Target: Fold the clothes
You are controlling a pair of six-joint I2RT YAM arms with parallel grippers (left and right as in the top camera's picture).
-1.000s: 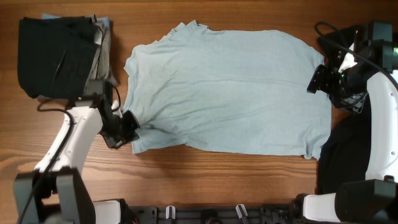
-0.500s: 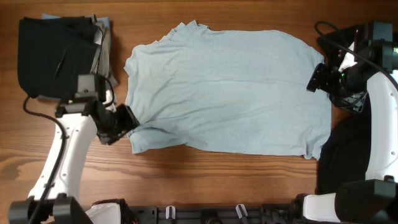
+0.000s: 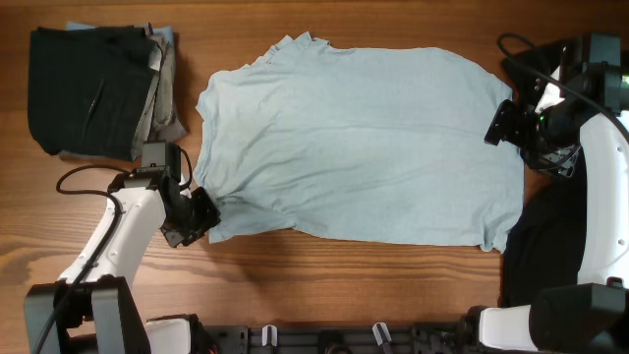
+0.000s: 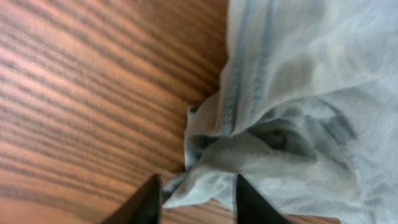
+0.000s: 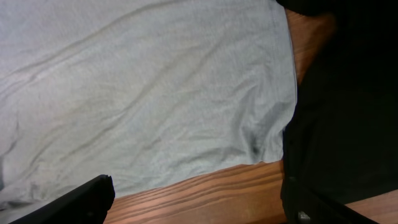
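Note:
The light-blue T-shirt (image 3: pixel 359 143) lies spread flat on the wooden table, collar to the left. My left gripper (image 3: pixel 203 209) is at its near-left sleeve; in the left wrist view the fingers (image 4: pixel 198 198) are closing in on a bunched fold of that sleeve (image 4: pixel 249 149). My right gripper (image 3: pixel 499 126) is open and empty at the shirt's right hem; its wrist view shows the hem (image 5: pixel 186 93) with bare wood between the fingers (image 5: pixel 196 199). A black garment (image 3: pixel 545 246) lies at the right edge and also shows in the right wrist view (image 5: pixel 348 93).
A stack of folded clothes with a black one on top (image 3: pixel 88 93) sits at the far left corner. Bare wooden table (image 3: pixel 344 280) runs along the front edge. Cables hang by the right arm (image 3: pixel 531 59).
My left arm swung up and left half a second ago, then came back down to the sleeve corner. The shirt and the right arm have stayed put.

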